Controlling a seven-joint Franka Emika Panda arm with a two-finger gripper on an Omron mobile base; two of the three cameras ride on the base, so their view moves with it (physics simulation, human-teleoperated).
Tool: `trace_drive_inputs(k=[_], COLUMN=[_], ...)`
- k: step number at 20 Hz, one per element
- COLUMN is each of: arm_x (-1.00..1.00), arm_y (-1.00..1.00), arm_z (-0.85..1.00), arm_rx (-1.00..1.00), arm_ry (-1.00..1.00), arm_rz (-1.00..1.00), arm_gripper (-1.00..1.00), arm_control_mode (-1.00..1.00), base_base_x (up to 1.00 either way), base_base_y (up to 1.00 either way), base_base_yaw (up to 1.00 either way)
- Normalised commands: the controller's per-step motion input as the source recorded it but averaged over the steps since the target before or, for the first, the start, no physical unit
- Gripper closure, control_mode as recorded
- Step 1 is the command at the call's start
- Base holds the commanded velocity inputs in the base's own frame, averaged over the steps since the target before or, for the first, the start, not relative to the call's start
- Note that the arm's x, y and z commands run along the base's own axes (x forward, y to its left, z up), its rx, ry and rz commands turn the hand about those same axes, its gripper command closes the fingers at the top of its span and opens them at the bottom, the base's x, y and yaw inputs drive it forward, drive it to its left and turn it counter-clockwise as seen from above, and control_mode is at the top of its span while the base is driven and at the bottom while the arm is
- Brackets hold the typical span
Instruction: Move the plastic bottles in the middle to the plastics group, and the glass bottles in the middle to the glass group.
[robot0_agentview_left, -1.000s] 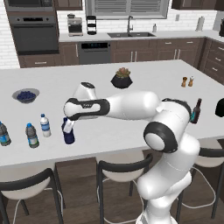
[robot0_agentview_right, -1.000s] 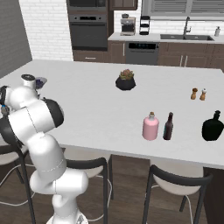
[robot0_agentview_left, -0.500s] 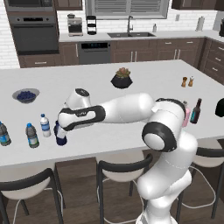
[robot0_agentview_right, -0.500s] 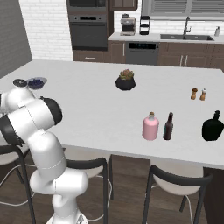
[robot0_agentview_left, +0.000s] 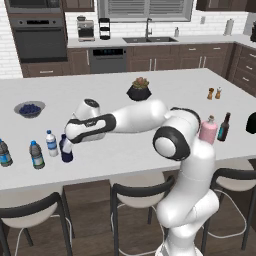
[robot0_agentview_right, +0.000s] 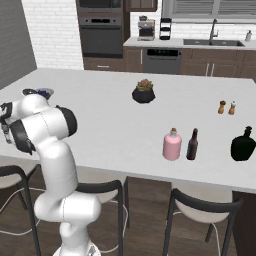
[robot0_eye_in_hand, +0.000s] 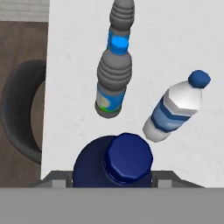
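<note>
My gripper (robot0_agentview_left: 67, 144) is shut on the dark navy plastic bottle (robot0_agentview_left: 65, 153) at the counter's front left. In the hand view that bottle (robot0_eye_in_hand: 117, 164) sits between my fingers, seen from above. Right beside it stands the clear bottle with a pale blue label (robot0_agentview_left: 51, 143) (robot0_eye_in_hand: 176, 110). Left of both are two greyish blue-capped bottles of the plastics group (robot0_agentview_left: 36, 155) (robot0_agentview_left: 5, 153), the nearer one (robot0_eye_in_hand: 114, 83) just ahead of my hand. Far right, the squat pink glass bottle (robot0_agentview_left: 208, 129) stands next to the slim dark brown bottle (robot0_agentview_left: 224, 126).
A potted plant (robot0_agentview_left: 139, 90) sits mid-counter and a bowl of blueberries (robot0_agentview_left: 30, 108) at back left. Salt and pepper shakers (robot0_agentview_left: 214, 93) and a black jug (robot0_agentview_right: 243, 145) stand on the right. Stools (robot0_agentview_left: 136, 192) line the counter's front edge (robot0_agentview_left: 100, 172).
My gripper has carried the navy bottle leftward along the front of the counter, closer to the clear bottle and the greyish bottles. Everything else stayed put.
</note>
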Motion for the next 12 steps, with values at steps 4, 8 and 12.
trace_drive_inputs(k=[4,8,12], arm_x=[0.14,0.34,0.25], arm_y=[0.00,0.01,0.00], arm_z=[0.00,0.00,-0.01], arm_rx=[0.00,0.00,0.00], arm_ry=[0.14,0.09,0.05], arm_rz=[0.00,0.00,0.00], arm_gripper=[1.00,1.00,1.00], arm_control_mode=[-1.00,-1.00,-1.00], base_base_x=[0.00,0.00,0.00], base_base_y=[0.00,0.00,0.00], base_base_yaw=[0.00,0.00,0.00])
